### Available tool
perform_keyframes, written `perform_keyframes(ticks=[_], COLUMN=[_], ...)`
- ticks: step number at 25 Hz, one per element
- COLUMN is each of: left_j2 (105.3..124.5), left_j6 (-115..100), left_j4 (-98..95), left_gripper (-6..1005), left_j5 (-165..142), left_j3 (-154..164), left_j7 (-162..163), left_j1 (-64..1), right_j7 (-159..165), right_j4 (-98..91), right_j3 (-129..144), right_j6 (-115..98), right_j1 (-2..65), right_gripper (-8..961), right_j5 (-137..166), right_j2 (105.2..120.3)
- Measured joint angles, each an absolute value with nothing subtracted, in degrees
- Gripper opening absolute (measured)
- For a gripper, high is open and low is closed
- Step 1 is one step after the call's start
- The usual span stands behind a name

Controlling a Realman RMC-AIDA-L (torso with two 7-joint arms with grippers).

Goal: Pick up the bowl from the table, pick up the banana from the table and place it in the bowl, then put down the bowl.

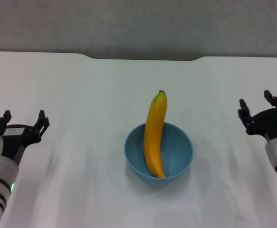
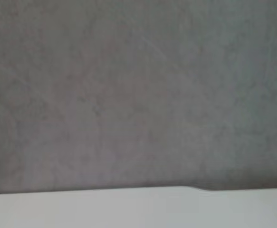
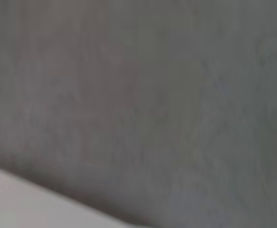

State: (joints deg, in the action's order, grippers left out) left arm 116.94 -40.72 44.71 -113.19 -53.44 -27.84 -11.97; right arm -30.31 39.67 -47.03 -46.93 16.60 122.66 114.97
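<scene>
A: Where does my head camera sit?

B: High up, facing forward and down over the table (image 1: 81,95), taking in everything out to the notch (image 1: 148,59) in its far edge.

A: And my 2 wrist cameras?

B: Both face a grey wall (image 2: 138,95). The left wrist view catches the table's far edge and notch close up; the right wrist view shows only a white corner (image 3: 14,204).

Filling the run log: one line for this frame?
banana in bowl, tip over far rim | bowl on table | left gripper open, clear | right gripper open, clear
</scene>
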Motion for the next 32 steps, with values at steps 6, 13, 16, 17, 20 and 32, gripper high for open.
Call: perform_keyframes(ticks=[6, 13, 16, 17, 20, 32], left_j2=[117.13, 117.25, 117.32, 117.38, 117.55, 117.74], left_j6=[-46.32, -59.34, -60.67, -60.59, -59.99, -58.2], left_j4=[37.17, 28.68, 28.15, 27.76, 26.81, 27.33], left_gripper=[895, 895, 895, 895, 895, 896], left_j5=[-122.4, -127.03, -127.15, -127.17, -127.18, -126.44], left_j3=[-50.86, -42.49, -39.54, -38.52, -37.17, -35.59], left_j7=[-18.16, -12.02, -12.33, -12.63, -12.95, -3.78], left_j1=[-14.34, -16.31, -16.97, -17.34, -18.1, -19.39], right_j7=[-13.69, -5.52, -2.72, -2.72, -2.99, -3.45], right_j4=[29.01, 26.07, 24.62, 24.34, 24.49, 24.68], right_j3=[-41.26, -38.9, -37.32, -36.54, -35.17, -33.79], right_j6=[-56.5, -59.66, -62.23, -62.51, -62.82, -63.74], right_j1=[19.78, 20.66, 20.86, 21.19, 21.68, 22.04], right_gripper=[619, 619, 619, 619, 620, 620], right_j5=[127.36, 128.55, 129.01, 129.48, 131.11, 134.31], right_j2=[115.1, 115.2, 115.2, 115.19, 115.21, 115.41])
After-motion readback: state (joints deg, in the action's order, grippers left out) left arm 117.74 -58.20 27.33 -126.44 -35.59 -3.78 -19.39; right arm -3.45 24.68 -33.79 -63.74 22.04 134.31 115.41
